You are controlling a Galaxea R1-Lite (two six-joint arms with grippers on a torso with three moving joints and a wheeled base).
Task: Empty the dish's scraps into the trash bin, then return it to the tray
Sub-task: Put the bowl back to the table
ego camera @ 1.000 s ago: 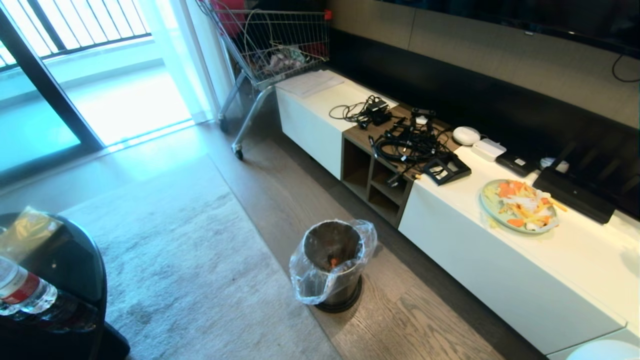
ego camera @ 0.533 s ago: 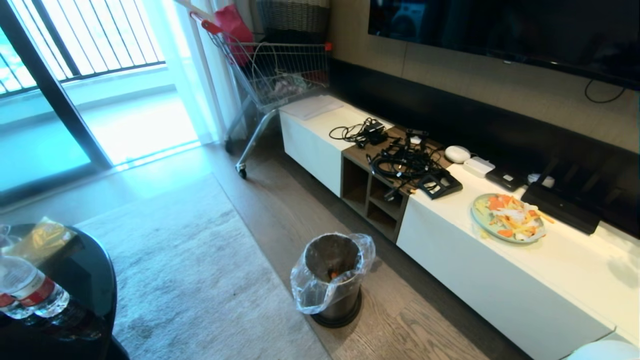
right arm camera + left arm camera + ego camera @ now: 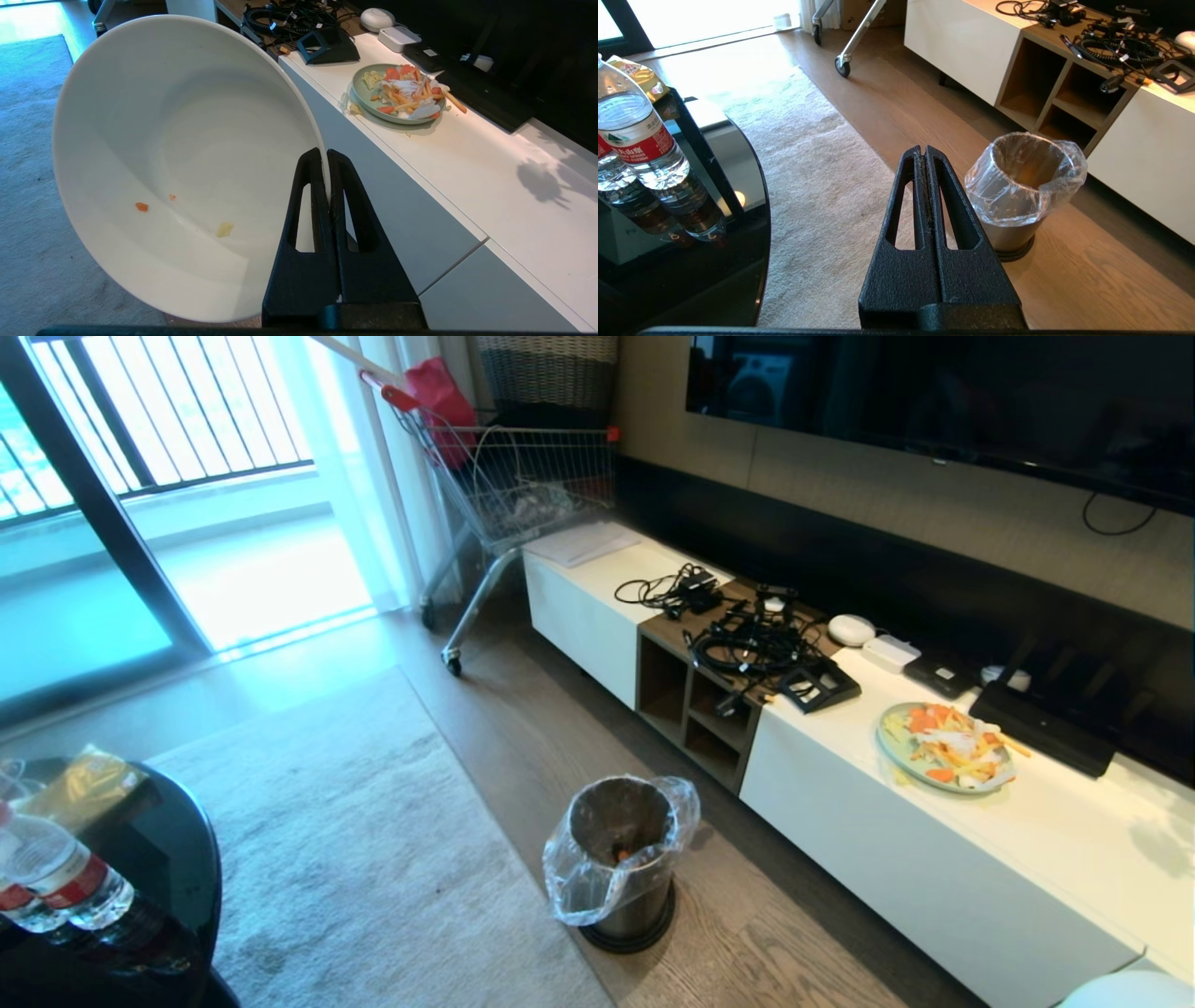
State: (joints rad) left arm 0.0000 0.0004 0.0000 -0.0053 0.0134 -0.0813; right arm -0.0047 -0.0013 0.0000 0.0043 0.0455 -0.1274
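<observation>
Since a second ago the head camera has tipped upward, so the whole room sits lower in view while nothing in it has shifted. From left to right: the left gripper (image 3: pixel 924 154), matte black fingers pressed together and empty, hangs near the bag-lined metallic trash bin (image 3: pixel 621 859). The right gripper (image 3: pixel 327 156) pinches the smooth rim of the tilted white dish (image 3: pixel 187 163), where a few scraps (image 3: pixel 224 228) cling.

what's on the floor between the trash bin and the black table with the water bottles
Only a pale rug lies between the bin and the table, seen in head and left wrist views.
</observation>
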